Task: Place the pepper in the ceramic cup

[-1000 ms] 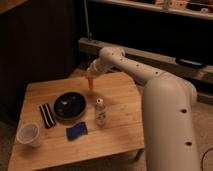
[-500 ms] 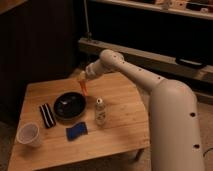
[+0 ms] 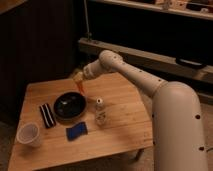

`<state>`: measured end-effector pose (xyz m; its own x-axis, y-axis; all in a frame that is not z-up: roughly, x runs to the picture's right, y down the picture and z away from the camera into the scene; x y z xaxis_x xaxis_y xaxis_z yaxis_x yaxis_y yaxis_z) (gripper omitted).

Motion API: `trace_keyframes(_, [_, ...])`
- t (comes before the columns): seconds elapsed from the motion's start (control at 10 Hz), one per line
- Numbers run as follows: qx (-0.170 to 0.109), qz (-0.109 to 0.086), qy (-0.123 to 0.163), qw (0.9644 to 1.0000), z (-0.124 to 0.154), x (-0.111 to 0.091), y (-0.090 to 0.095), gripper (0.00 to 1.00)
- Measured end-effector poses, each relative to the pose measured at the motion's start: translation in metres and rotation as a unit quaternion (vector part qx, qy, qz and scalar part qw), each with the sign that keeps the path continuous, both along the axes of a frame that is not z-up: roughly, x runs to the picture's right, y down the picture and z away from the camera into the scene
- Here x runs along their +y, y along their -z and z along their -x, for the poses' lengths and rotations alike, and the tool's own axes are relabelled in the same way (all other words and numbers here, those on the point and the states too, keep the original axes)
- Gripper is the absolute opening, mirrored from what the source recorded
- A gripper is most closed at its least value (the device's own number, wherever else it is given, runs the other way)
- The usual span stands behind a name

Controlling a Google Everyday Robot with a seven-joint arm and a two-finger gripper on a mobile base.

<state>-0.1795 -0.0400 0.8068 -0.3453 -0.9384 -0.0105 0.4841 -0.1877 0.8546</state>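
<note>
My gripper (image 3: 77, 77) hangs over the back of the wooden table (image 3: 125, 120), just behind the black bowl (image 3: 69, 106). Its slender orange-red fingers hang down, empty, above the bowl's far rim. The pale ceramic cup (image 3: 28, 134) stands at the table's front left corner, well to the left of and in front of the gripper.
A small clear white-capped bottle (image 3: 100, 111) stands right of the bowl. A blue object (image 3: 76, 132) lies in front of the bowl. A black striped bar (image 3: 46, 115) lies left of it. Dark shelving stands behind the table.
My gripper has moved left empty, from over the table's middle back to over the bowl's far rim.
</note>
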Motion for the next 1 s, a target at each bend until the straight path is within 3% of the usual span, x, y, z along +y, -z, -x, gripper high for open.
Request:
trace_keyframes(0.2, [-0.057,-0.037,0.028,0.9973,0.030,0.027,0.035,0.00])
trace_keyframes(0.5, [-0.151,-0.083,0.076,0.9820,0.076,0.067,0.089,0.00])
trace_keyframes(0.7, [-0.216,-0.103,0.111,0.9645,0.111,0.095,0.123,0.00])
trace_keyframes(0.8, [-0.248,-0.111,0.127,0.9540,0.128,0.109,0.139,0.00])
trace_keyframes(1.0, [-0.318,-0.129,0.163,0.9250,0.168,0.138,0.175,0.00])
